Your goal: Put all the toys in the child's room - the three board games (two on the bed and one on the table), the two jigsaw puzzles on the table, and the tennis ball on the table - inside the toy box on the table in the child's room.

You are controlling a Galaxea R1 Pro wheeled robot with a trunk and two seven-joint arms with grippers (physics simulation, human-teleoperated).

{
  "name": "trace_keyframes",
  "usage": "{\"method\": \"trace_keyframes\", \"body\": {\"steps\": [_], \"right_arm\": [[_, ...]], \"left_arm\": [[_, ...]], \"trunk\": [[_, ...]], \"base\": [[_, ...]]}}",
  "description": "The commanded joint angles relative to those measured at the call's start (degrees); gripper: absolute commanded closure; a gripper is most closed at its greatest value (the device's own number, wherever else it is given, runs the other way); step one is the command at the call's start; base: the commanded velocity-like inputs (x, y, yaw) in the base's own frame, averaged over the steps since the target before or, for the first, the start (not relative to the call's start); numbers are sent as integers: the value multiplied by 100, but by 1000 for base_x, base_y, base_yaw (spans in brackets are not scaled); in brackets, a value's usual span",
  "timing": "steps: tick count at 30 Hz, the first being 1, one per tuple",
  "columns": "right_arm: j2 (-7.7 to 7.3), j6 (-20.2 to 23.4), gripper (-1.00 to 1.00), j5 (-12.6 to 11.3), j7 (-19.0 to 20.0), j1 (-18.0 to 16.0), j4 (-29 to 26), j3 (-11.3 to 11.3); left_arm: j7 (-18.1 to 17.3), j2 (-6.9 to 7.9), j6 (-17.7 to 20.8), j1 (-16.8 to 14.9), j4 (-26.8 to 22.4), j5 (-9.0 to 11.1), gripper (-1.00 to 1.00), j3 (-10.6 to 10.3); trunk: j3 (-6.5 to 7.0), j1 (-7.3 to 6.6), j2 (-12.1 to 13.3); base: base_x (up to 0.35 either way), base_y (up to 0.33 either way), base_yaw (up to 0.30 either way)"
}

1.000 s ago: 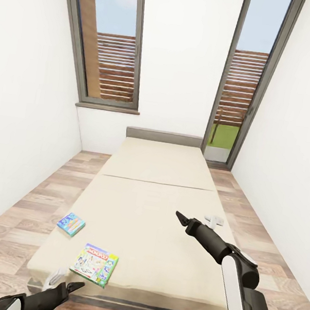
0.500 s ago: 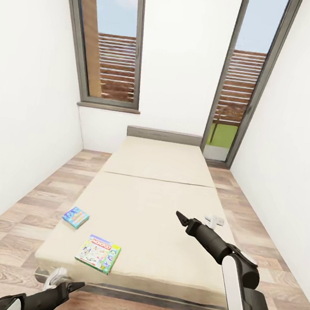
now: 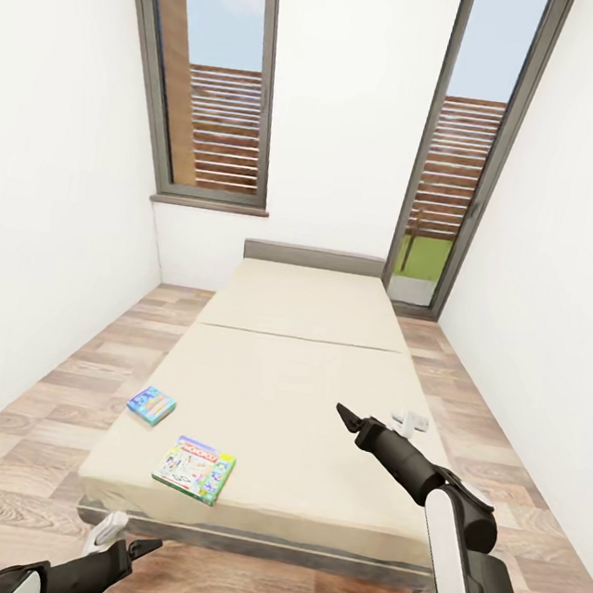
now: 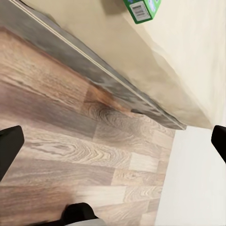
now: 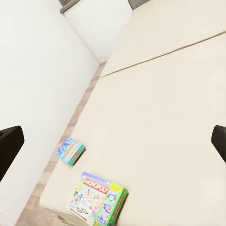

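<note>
Two board games lie flat near the bed's (image 3: 296, 371) foot-left corner: the green-edged box (image 3: 194, 468) nearer the foot, the blue box (image 3: 152, 405) beyond it by the left edge, both slightly askew. Left gripper (image 3: 119, 540) and right gripper (image 3: 383, 422) hang spread apart, empty.

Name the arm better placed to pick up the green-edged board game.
Left, probably. The left gripper hangs open just off the bed's near-left corner by the green-edged board game; the right gripper is farther.

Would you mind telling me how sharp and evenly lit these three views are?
Head view: even, shadowless light, wide-angle lens splaying the windows outward. Right wrist view: sharp, Monopoly box lettering legible. Left wrist view: crisp floor grain, faint shadow under the bed edge.
</note>
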Motion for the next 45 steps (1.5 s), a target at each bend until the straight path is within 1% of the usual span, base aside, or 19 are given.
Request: {"method": "trace_keyframes", "body": {"steps": [1,10,13,17,18,19,20,22,23,24,25,27,28,31,33,36,39,42,45], "right_arm": [[8,40,-100,-5,57,-5,-7,-18],[0,268,-100,-6,659,-5,-29,-95],[-1,312,-100,-7,1015,-5,-32,-235],[-6,353,-100,-8,1910,-5,-34,-497],[-8,400,-100,-8,2302,-5,-34,-602],[-9,440,-100,-8,2509,-5,-35,-663],[-10,554,-100,-8,2934,-5,-35,-812],[-13,697,-100,-7,3380,-5,-35,-1004],[-13,847,-100,-4,3826,-5,-35,-1237],[-14,919,-100,-3,4044,-5,-35,-1364],[-16,1052,-100,-2,4465,-5,-35,-1626],[-21,1171,-100,-3,4855,-5,-35,-1873],[-48,1281,-100,-5,5194,-5,-35,-2075],[-152,1445,-100,-6,5630,-1,-35,-2291],[-178,1495,-100,-7,5787,1,-35,-2355],[-172,1510,-100,-8,5888,3,-35,-2335],[-157,1521,-100,-8,5929,3,-32,-2183],[-140,1552,-100,-9,5946,4,-16,-1904],[-108,1563,-100,-9,5952,4,-3,-1420]], "left_arm": [[-5,1,48,-3,2,37,-100,6],[-2,6,56,-3,2,38,-100,17],[-5,7,56,-3,2,38,-100,21],[-6,12,62,-3,2,38,-100,23],[-7,13,63,-3,2,38,-100,23],[-7,14,63,-3,2,40,-100,23],[-10,15,67,-3,2,44,-100,23],[-20,15,70,-3,2,55,-100,25],[-51,13,71,-3,0,76,-100,26],[-79,12,72,-3,-1,91,-100,25],[-154,7,73,-3,-6,118,-100,24],[-249,4,73,-3,-13,138,-100,24],[-345,4,72,-3,-22,153,-100,22],[-489,15,77,-8,-38,171,-100,19],[-548,32,87,-16,-52,199,-100,21],[-587,33,95,-29,-130,279,-100,22],[-603,15,94,-35,-250,357,-100,23],[-611,9,100,-37,-321,392,-100,18],[-640,2,121,-43,-395,416,-100,21]], "trunk": [[-6,-1,-4],[-6,-1,-4],[-59,65,-124],[-131,153,-284],[-149,175,-324],[-167,196,-365],[-185,218,-405],[-221,262,-485],[-239,284,-525],[-257,306,-565],[-275,328,-605],[-311,372,-685],[-329,394,-726],[-383,460,-846],[-418,504,-926],[-472,570,-1046],[-526,636,-1167],[-580,702,-1287],[-634,768,-1407]], "base": [[-81,0,0],[-24,0,0],[-3,0,0],[-1,0,0],[0,0,0],[0,0,0],[0,0,0],[0,0,0],[0,0,0],[0,0,0],[0,0,0],[0,0,0],[0,0,0],[0,0,0],[0,0,0],[0,0,0],[0,0,0],[0,0,0],[0,0,0]]}}
